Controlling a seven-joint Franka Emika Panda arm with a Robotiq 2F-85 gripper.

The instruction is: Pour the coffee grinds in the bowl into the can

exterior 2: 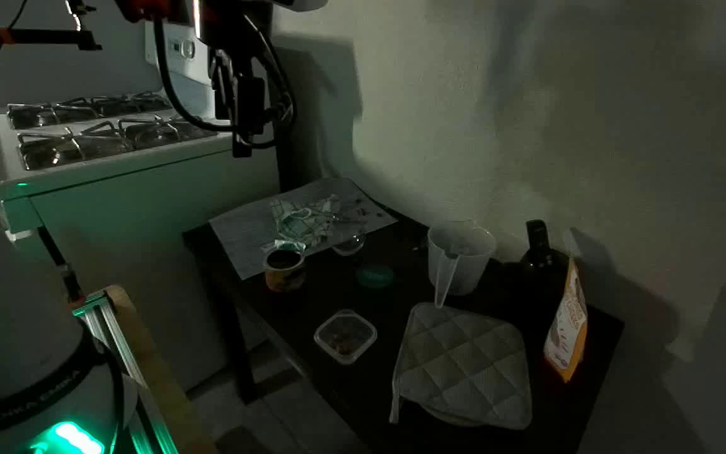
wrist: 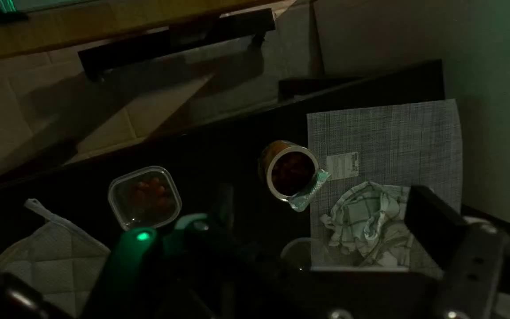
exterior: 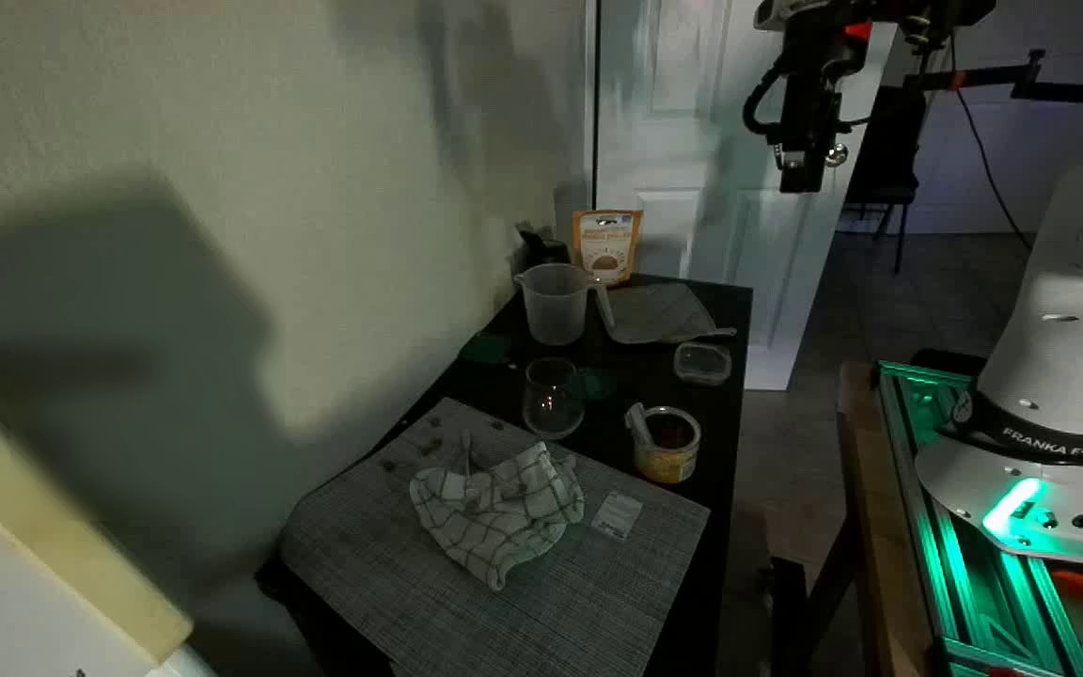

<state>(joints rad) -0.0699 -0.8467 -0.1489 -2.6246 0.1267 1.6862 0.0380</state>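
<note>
The can [exterior: 667,463] stands upright and open on the dark table, its foil lid peeled back at the rim. It also shows in an exterior view [exterior 2: 285,279] and in the wrist view [wrist: 278,151], with dark reddish-brown contents inside. A small pale-grey bowl does not show in these views; it is hidden or out of view. My gripper [exterior: 803,179] hangs high above the table, well apart from everything on it, as an exterior view also shows [exterior 2: 242,148]. In the wrist view the gripper [wrist: 321,201] has its fingers spread wide, with nothing between them.
A clear plastic container [wrist: 126,212] with reddish pieces stands near the table edge. A stemless glass [exterior: 553,404], a measuring jug [exterior: 556,306], a quilted potholder [exterior 2: 464,366], an orange-white bag [exterior 2: 568,328] and a dark bottle [exterior 2: 538,243] stand around. A checked cloth [exterior: 504,508] lies on the placemat [exterior: 391,564].
</note>
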